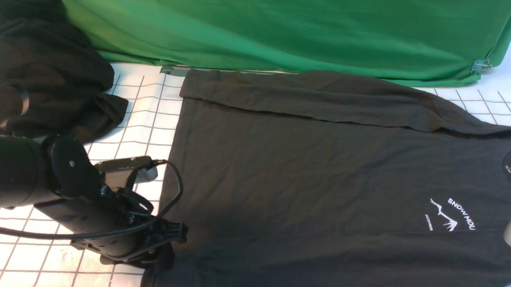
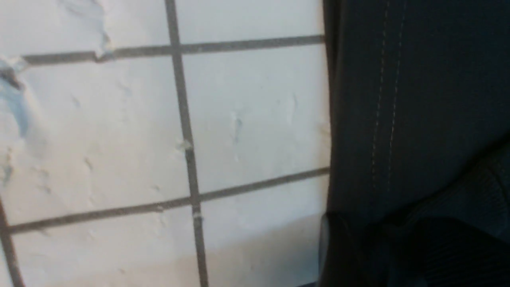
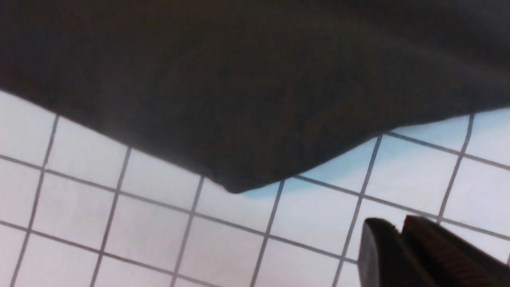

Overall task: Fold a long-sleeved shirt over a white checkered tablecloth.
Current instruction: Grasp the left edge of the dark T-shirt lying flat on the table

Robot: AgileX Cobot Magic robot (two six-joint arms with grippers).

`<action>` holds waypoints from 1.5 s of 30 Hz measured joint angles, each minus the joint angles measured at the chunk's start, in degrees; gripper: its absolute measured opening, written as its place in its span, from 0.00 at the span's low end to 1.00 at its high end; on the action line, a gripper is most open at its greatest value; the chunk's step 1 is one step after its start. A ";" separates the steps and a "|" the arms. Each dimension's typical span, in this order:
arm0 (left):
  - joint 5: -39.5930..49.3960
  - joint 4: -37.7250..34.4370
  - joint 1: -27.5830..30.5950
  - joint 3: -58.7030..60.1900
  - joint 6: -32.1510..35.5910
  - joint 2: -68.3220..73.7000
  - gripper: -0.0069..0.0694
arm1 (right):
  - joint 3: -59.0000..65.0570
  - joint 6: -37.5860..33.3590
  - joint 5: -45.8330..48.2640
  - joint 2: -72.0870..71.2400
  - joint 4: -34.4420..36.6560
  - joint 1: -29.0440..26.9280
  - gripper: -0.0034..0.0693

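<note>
Across the white checkered tablecloth, the long-sleeved shirt lies flat, print up, its far sleeve laid over the body, apparently as a first fold. The left gripper sits at the hem corner; whether it grips cannot be determined. The right gripper hovers beside the shirt's edge, jaws nearly together and empty.

- Looks like a robot lab bench: a green fabric backdrop hangs behind, held by a binder clip.
- A white checkered tablecloth covers the work surface.
- A black robot arm with a looping cable reaches in at left.
</note>
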 joint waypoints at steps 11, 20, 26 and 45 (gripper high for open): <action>-0.23 -3.06 0.00 0.11 2.51 0.41 0.16 | 0.00 0.13 -0.13 0.00 0.00 0.00 0.16; 1.24 -1.11 0.00 -0.81 2.66 -2.44 0.12 | 0.00 0.19 -0.13 0.00 0.05 0.00 0.18; 1.43 -0.52 0.00 -1.03 2.66 -2.73 0.15 | 0.00 0.19 -0.13 0.00 0.05 0.00 0.19; 2.61 -2.11 0.00 -0.55 2.66 -1.80 0.49 | 0.00 0.24 -0.55 0.00 0.05 0.00 0.22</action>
